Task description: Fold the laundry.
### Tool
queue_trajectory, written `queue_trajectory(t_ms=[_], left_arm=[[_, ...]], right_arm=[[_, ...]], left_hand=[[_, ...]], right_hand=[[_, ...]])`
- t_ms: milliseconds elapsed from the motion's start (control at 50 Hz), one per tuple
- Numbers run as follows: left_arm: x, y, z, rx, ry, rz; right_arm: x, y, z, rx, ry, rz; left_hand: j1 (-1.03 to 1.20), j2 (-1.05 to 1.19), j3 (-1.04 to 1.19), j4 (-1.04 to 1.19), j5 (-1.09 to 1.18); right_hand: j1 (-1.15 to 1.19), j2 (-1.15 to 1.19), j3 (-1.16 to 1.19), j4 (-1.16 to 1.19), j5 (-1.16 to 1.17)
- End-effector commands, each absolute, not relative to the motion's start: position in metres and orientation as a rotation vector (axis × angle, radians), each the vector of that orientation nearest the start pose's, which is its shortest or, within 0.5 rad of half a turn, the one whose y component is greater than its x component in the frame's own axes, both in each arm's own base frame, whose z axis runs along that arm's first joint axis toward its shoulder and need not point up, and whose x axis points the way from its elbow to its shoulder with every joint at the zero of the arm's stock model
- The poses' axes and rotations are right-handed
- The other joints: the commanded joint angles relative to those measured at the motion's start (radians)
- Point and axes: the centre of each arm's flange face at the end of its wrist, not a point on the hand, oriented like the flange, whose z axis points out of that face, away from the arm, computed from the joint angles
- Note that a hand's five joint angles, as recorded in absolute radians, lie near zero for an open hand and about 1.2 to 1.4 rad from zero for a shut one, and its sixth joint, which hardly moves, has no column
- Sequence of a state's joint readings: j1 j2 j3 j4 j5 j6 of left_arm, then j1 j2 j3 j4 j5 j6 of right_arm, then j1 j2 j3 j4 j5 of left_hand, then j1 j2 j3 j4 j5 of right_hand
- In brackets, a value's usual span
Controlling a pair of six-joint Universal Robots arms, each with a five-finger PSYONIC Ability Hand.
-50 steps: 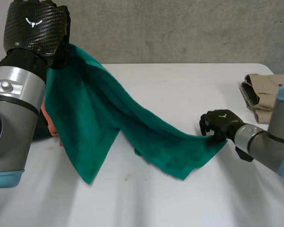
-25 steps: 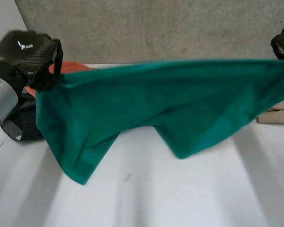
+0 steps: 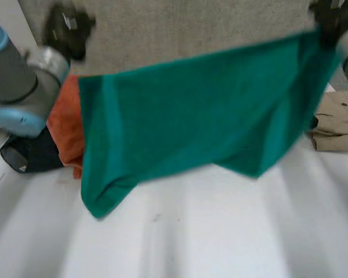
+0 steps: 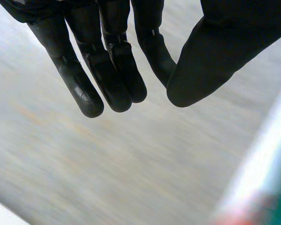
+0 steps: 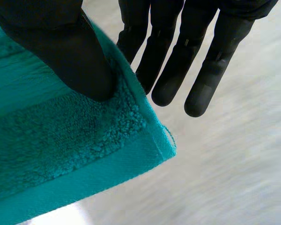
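**Towel aloft, pinched at 1 corner**

The green towel (image 3: pixel 197 116) hangs spread in the air above the white table (image 3: pixel 220 231). Its lowest fold is close to the tabletop on the robot's left side, and whether it touches is unclear. The right hand (image 5: pixel 51 42) grasps 1 top corner, with the thumb pressing the terry just inside the hem against the fingers behind. The left hand (image 4: pixel 107 56) is closed in a pinch, with nothing between its index finger and the thumb. In the head view it sits above the towel's other top corner, apart from it. An orange cloth (image 3: pixel 64 124) lies behind the towel on that side, and a folded beige garment (image 3: pixel 339 121) lies on the other.

The towel looks soft, limp and fairly thick, neither slippery nor fragile. Held by 1 corner it will likely sag and swing. The flat hem band at the free top corner seems the best place to take hold, so that 2 hands can draw the edge taut.
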State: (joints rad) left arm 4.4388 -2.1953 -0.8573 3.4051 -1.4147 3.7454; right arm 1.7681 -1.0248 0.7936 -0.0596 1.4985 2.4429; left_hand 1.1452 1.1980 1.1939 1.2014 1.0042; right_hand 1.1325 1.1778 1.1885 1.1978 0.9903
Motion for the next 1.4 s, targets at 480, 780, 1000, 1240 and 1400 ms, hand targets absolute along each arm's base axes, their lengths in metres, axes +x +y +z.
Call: queue_trajectory(t_ms=[480, 780, 1000, 1240, 1400], left_arm=[[-0.292, -0.359, 0.235, 0.846, 1.803, -2.483], [-0.359, -0.354, 0.201, 1.041, 1.991, -2.579], [-0.393, -0.311, 0.128, 1.306, 2.326, -2.393], [-0.315, -0.362, 0.213, 0.709, 2.156, -2.421], [-0.277, -0.313, 0.295, 0.821, 2.027, -2.561]], right_arm=[[0.261, -0.323, 0.362, -1.106, 1.42, -2.672], [0.252, -0.21, 0.46, -0.979, 1.056, -2.546], [0.242, -0.189, 0.473, -0.91, 1.01, -2.518], [0.207, -0.263, 0.439, -0.851, 1.311, -2.569], [0.19, -0.274, 0.425, -0.826, 1.498, -2.509]], left_hand=[[-0.971, -1.023, -1.019, -1.027, -1.004], [-0.971, -1.023, -1.019, -1.027, -1.004], [-0.657, -0.71, -0.706, -0.713, -0.691], [0.251, 0.198, 0.202, 0.195, 0.218], [0.251, 0.198, 0.202, 0.195, 0.218]], right_hand=[[0.264, 0.218, 0.208, 0.198, 0.231], [0.264, 0.218, 0.208, 0.198, 0.231], [0.264, 0.218, 0.208, 0.198, 0.231], [0.264, 0.218, 0.208, 0.198, 0.231], [0.264, 0.218, 0.208, 0.198, 0.231]])
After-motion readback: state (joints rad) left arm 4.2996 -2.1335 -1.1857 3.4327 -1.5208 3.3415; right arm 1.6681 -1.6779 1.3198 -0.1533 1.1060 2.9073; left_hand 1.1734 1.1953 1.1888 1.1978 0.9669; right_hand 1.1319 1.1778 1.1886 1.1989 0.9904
